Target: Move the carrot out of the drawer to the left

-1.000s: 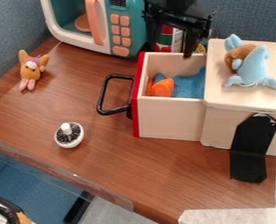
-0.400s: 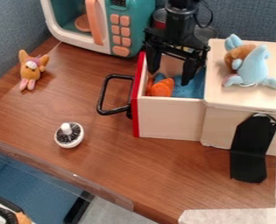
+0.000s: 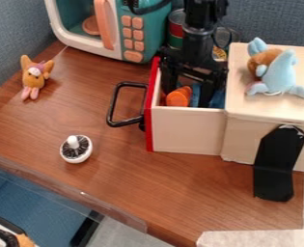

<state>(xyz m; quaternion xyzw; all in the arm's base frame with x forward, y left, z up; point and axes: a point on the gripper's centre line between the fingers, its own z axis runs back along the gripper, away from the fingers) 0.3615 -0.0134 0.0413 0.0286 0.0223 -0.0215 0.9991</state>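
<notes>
The gripper (image 3: 185, 96) hangs down inside the open drawer (image 3: 185, 129), its two fingers spread apart, one near the red front panel and one toward the right. The orange carrot (image 3: 178, 97) lies at the drawer's front left, between the fingers or just in front of them; no grip on it can be seen. Blue cloth-like material (image 3: 216, 99) covers the drawer floor beside the right finger. Part of the carrot's back is hidden behind the gripper.
A black handle (image 3: 113, 105) juts left from the drawer. Left on the table (image 3: 118, 169) are a small plush toy (image 3: 34, 78) and a white round brush (image 3: 76, 148). A toy microwave (image 3: 133, 34) stands behind; a blue plush (image 3: 280, 75) sits on the cabinet top (image 3: 239, 96).
From behind the drawer, the gripper has come forward and down into it, with its fingers spread. The carrot has hardly moved, and the other objects are where they were.
</notes>
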